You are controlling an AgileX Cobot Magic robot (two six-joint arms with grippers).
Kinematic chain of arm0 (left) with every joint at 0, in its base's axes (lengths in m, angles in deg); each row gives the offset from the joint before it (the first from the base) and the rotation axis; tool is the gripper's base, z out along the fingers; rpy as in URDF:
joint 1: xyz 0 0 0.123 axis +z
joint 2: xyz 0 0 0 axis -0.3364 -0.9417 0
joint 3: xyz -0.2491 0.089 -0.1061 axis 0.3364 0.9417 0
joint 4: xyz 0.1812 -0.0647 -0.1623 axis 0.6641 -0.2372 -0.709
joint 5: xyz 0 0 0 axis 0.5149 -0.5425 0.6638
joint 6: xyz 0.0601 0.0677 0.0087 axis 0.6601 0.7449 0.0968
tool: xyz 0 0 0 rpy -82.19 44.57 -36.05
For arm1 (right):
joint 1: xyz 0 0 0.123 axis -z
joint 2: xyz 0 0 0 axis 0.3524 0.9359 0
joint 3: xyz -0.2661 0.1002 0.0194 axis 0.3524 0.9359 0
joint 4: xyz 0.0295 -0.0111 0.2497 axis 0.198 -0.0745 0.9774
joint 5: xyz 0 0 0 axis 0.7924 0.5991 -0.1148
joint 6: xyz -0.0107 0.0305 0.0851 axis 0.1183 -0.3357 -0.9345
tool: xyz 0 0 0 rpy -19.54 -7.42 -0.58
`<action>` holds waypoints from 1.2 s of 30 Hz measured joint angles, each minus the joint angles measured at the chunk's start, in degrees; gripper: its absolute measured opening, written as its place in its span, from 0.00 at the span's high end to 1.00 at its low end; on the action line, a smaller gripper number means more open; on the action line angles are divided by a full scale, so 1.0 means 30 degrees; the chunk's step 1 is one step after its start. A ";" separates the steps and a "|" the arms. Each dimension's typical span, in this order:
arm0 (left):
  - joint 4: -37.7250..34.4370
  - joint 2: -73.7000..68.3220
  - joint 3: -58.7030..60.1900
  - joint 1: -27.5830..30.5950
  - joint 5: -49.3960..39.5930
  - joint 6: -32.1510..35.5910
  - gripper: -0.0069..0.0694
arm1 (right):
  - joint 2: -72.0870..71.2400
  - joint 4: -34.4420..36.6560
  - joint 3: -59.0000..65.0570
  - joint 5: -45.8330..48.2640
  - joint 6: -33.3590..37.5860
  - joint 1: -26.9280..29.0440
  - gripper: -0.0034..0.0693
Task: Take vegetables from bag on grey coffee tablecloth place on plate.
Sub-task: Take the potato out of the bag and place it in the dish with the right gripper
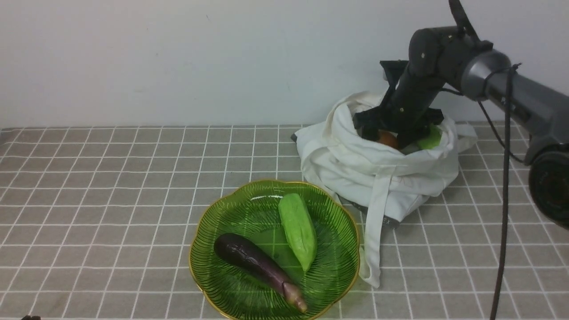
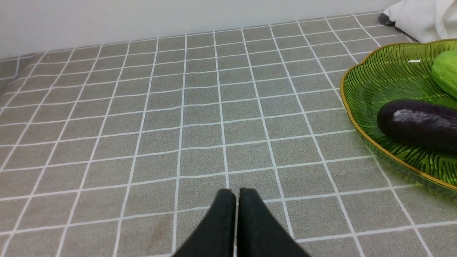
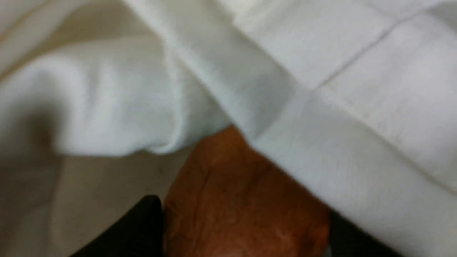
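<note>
The white bag (image 1: 355, 169) sits at the back right of the grey tablecloth (image 1: 111, 186). My right gripper (image 1: 394, 133) reaches into its mouth. In the right wrist view its black fingers (image 3: 142, 225) press both sides of the orange-brown potato (image 3: 242, 200), which also shows in the front view (image 1: 387, 138). A green gourd (image 1: 430, 138) lies beside it in the bag. The green plate (image 1: 192, 258) holds a green gourd (image 1: 298, 229) and a purple eggplant (image 1: 253, 260). My left gripper (image 2: 235, 194) is shut and empty, low over the cloth to the left of the plate (image 2: 348, 107).
A white wall stands just behind the bag. A long bag strap (image 1: 375, 231) hangs down beside the plate's right rim. A dark cable (image 1: 504, 213) hangs from the right arm at the right edge. The cloth runs on to the left of the plate.
</note>
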 joint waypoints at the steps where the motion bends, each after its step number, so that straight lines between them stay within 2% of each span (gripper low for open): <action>1: 0.0000 0.0000 0.0000 0.0000 0.0000 0.0000 0.92 | 0.0032 0.0000 -0.0052 0.0052 0.0000 0.0000 0.21; 3: 0.0000 0.0000 0.0000 0.0000 0.0000 0.0000 0.92 | 0.0081 -0.0544 -0.0928 0.0512 0.0035 0.0034 0.21; 10: 0.0000 0.0000 0.0000 0.0000 0.0000 0.0000 0.92 | -0.2196 -0.0223 -0.1904 0.0812 0.0488 0.0034 0.21; 15: 0.0000 0.0000 0.0000 0.0000 0.0000 0.0000 0.92 | -0.4899 0.1446 -0.1332 0.0876 0.0886 0.0034 0.21; 16: 0.0000 0.0000 0.0000 0.0000 0.0000 0.0000 0.92 | -0.6398 0.2502 -0.0259 0.0814 0.1169 0.0034 0.21; 19: 0.0000 0.0000 0.0000 0.0000 0.0000 0.0000 0.92 | -0.8413 0.3684 0.2069 0.0814 0.1700 0.0034 0.21; 26: 0.0000 0.0000 0.0000 0.0000 0.0000 0.0000 0.92 | -1.1585 0.4412 0.8054 0.0814 0.2785 -0.0279 0.21; 31: 0.0000 0.0000 0.0000 0.0000 0.0000 0.0000 0.92 | -1.2204 0.5283 1.1195 0.0731 0.4157 -0.2806 0.21; 32: 0.0000 0.0000 0.0000 0.0000 0.0000 0.0000 0.92 | -1.2097 0.5324 1.1893 0.0322 0.4304 -0.4241 0.21; 36: 0.0000 0.0000 0.0000 0.0000 0.0000 0.0000 0.92 | -1.1295 0.4299 1.2336 -0.2287 0.4708 -0.6897 0.21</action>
